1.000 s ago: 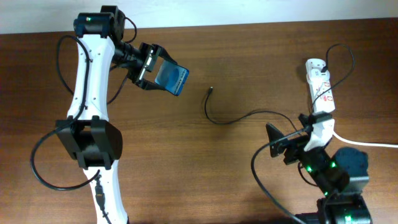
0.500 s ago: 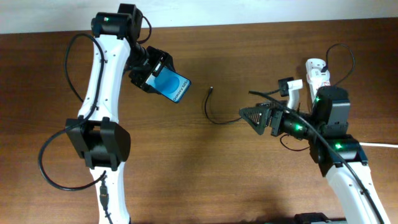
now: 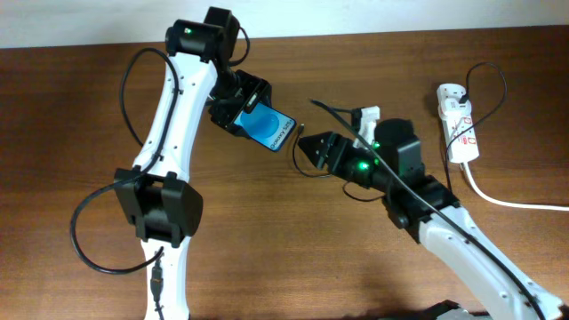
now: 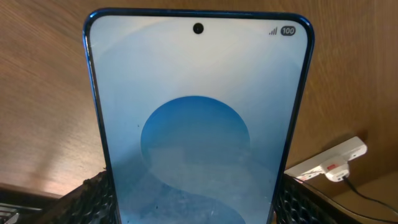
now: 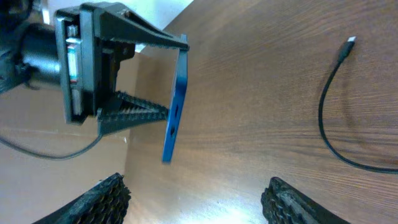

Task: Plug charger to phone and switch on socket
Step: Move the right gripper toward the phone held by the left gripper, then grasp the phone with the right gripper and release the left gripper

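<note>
My left gripper [image 3: 238, 108] is shut on the phone [image 3: 269, 128], a slim blue-screened smartphone held above the table; it fills the left wrist view [image 4: 198, 124] and shows edge-on in the right wrist view [image 5: 175, 109]. The charger [image 3: 300, 158], a thin black cable, lies on the table with its plug tip [image 3: 303, 128] just right of the phone; the tip also shows in the right wrist view [image 5: 349, 42]. My right gripper [image 3: 311, 148] is open and empty, above the cable loop, close to the phone. The socket [image 3: 459, 124], a white power strip, lies at far right.
The socket's thick white cord [image 3: 507, 201] runs off the right edge. The socket also shows in the left wrist view [image 4: 329, 163]. The table is dark brown wood [image 3: 293, 249]; a pale wall strip borders its far edge.
My right arm has swung left across the table from near the socket to the cable loop. My left gripper has carried the phone rightward toward the plug tip.
</note>
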`<state>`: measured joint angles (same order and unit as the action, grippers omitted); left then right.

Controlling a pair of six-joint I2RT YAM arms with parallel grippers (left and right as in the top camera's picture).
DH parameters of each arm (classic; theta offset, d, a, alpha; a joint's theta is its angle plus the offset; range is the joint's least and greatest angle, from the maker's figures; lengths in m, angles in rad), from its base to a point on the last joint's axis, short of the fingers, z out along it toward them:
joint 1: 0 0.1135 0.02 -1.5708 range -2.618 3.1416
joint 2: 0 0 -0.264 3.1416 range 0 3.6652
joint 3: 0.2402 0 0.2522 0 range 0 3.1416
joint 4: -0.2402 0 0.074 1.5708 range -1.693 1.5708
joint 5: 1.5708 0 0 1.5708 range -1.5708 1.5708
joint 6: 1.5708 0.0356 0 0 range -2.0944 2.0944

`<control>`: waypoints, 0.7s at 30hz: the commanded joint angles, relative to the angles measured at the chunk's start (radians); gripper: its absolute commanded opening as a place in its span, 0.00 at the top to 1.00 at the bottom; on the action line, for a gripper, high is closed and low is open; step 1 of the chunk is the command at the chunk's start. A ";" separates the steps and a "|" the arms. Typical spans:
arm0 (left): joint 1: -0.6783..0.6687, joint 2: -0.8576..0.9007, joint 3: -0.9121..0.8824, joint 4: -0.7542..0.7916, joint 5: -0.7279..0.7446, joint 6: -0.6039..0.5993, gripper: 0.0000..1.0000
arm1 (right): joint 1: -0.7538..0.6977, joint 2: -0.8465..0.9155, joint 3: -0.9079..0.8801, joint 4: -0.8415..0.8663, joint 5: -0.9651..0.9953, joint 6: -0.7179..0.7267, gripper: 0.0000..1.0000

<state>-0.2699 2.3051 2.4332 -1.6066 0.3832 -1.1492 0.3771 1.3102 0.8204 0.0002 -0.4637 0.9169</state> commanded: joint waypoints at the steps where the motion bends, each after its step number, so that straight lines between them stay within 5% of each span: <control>1: -0.029 -0.039 0.025 0.000 -0.006 -0.026 1.00 | 0.023 0.070 0.017 0.079 0.053 0.071 0.34; 16: -0.143 -0.039 0.023 0.031 -0.006 -0.119 1.00 | 0.049 0.120 0.017 0.138 0.117 0.090 0.53; 21: -0.156 -0.039 0.023 0.031 -0.006 -0.119 1.00 | 0.048 0.122 0.017 0.138 0.129 0.090 0.67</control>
<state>-0.4191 2.3051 2.4332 -1.5772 0.3763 -1.2545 0.4191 1.4261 0.8230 0.1356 -0.3557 1.0145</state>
